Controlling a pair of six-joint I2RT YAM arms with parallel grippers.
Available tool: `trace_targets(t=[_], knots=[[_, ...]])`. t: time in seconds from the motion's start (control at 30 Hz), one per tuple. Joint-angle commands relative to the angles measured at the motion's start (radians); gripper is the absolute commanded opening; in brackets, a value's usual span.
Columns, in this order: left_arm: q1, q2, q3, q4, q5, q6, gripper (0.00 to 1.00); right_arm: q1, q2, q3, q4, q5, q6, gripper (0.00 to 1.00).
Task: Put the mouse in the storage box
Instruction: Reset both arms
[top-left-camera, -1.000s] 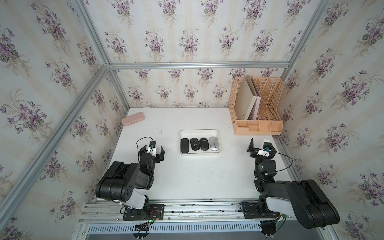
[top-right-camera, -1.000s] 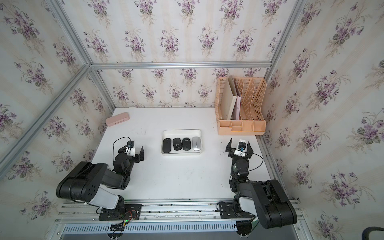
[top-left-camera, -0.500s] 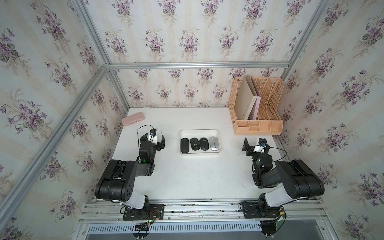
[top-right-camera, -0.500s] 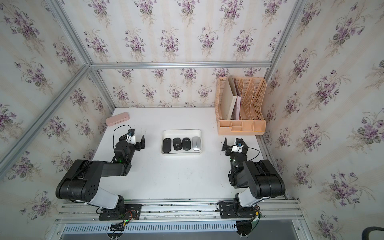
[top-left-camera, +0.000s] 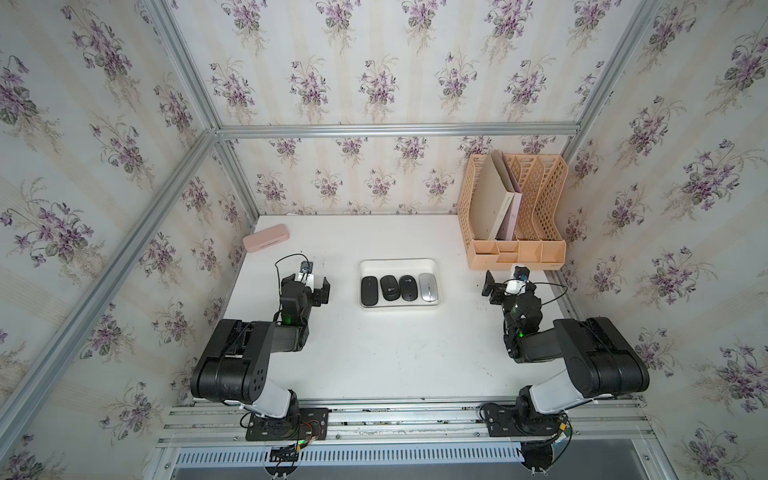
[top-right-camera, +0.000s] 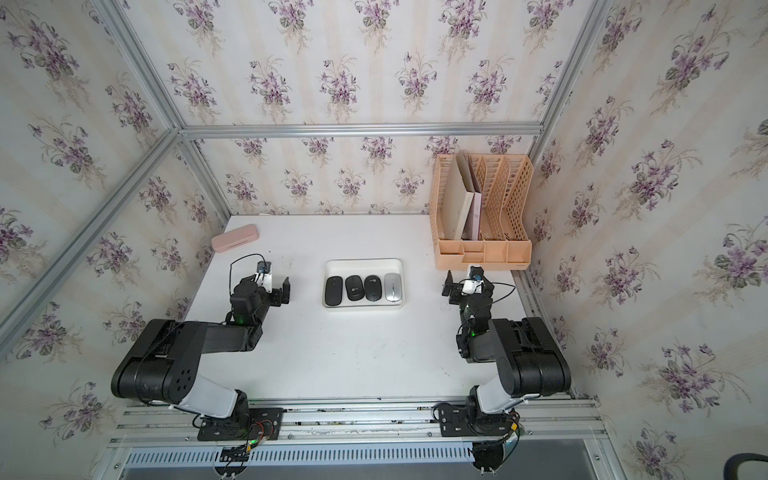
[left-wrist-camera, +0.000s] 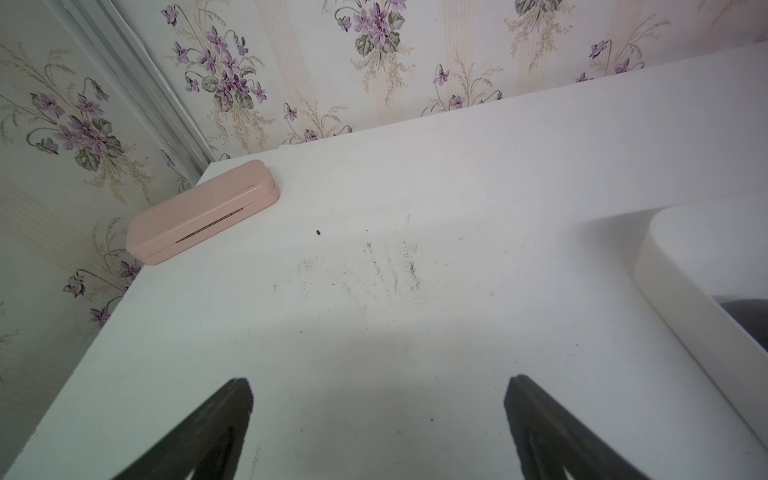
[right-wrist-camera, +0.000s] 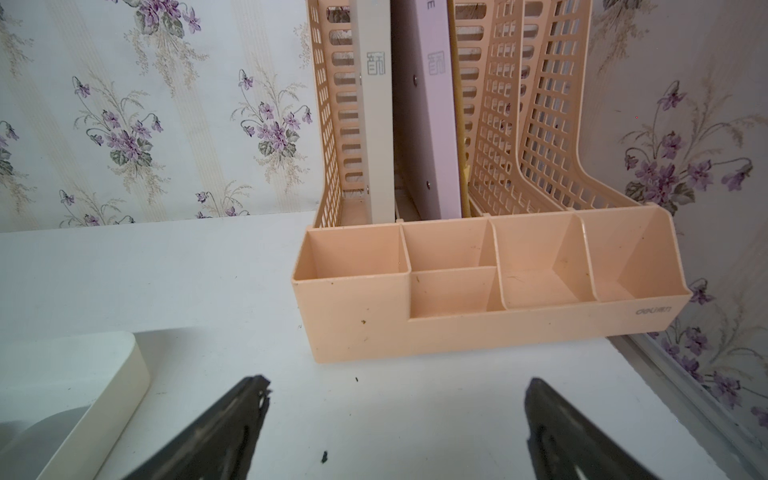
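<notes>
The storage box (top-left-camera: 398, 263), a shallow white tray with rounded corners, sits near the middle of the white table (top-left-camera: 395, 357) with a full row inside. Three black mice (top-left-camera: 390, 287) lie side by side, and a silver mouse (top-left-camera: 428, 287) closes the line at the end nearest the right arm. All four lie flat and close together within the tray's walls. The black ones are matte ovals, and two of them carry a small pale mark on the back. The left gripper (left-wrist-camera: 380, 384) is poised over bare tabletop beside the box, its dark fingers spread wide and holding nothing. The right gripper (right-wrist-camera: 397, 382) gapes just as wide and is just as empty, on the box's other side, in front of the peach file organiser (top-left-camera: 515, 249). A pink case (top-left-camera: 266, 237) lies at the table's far left corner, well apart.
</notes>
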Motion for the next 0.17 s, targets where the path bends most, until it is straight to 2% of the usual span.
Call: trace_targets(t=[0.0, 0.13], knots=[[0.000, 0.000, 0.005, 0.004, -0.003, -0.009, 0.99, -0.013, 0.002, 0.009, -0.013, -0.033, 0.016, 1.00], [0.000, -0.001, 0.004, 0.005, -0.003, -0.007, 0.99, -0.012, -0.002, 0.001, -0.003, -0.031, 0.012, 1.00]])
